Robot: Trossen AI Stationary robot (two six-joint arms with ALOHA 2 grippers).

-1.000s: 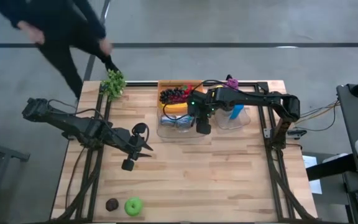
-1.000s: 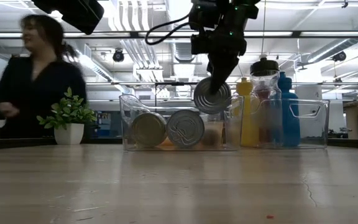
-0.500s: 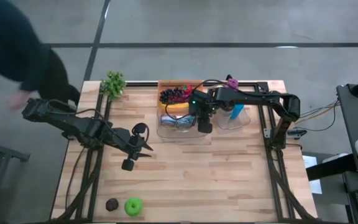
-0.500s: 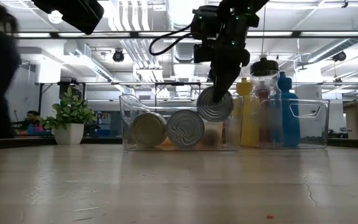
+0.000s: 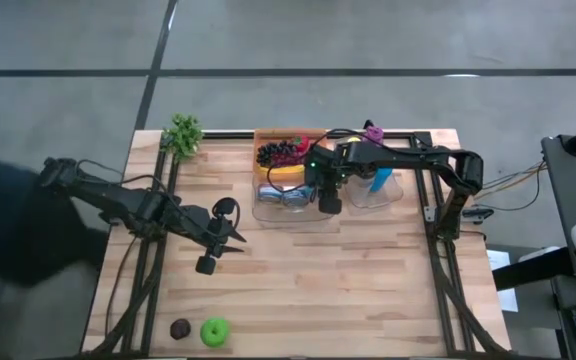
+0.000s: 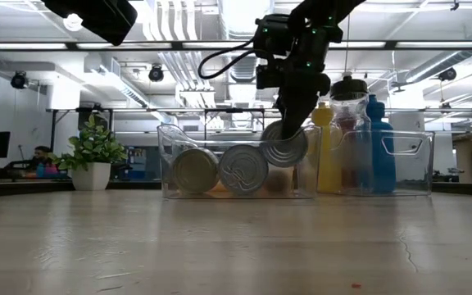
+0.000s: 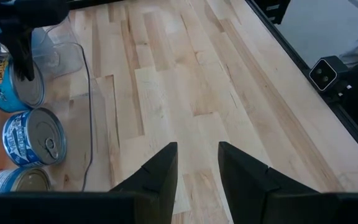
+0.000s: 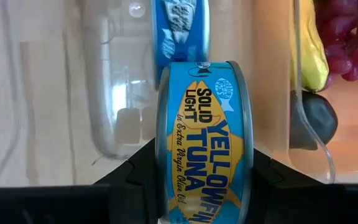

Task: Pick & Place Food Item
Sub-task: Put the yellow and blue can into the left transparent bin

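Right tool [image 6: 288, 139] clamped on a tuna can [image 8: 205, 140], held on edge with the label between the two fingers. Can [image 6: 284, 143] hanging at the rim of a clear bin [image 6: 238, 162], above the bin's right end in the low view, off the floor of the bin. Two more cans [image 6: 243, 169] lying inside the same bin, flat ends toward the low camera. In the high view, bin [image 5: 273, 214] at the far middle of the worktop [image 5: 348, 280], right tool [image 5: 328, 203] over its right part. Grapes [image 5: 280, 152] and a banana [image 8: 312, 53] just behind the bin. Second clear bin [image 6: 400, 164] with bottles [image 6: 330, 147] right beside the first.

Left tool [image 7: 194, 163] high over bare worktop at the left, fingers [image 7: 160, 171] slightly apart, gripping nothing.

Green apple [image 5: 214, 331] and a dark round item [image 5: 179, 328] at the near left edge, close together. Potted plant [image 5: 182, 134] at the far left corner.
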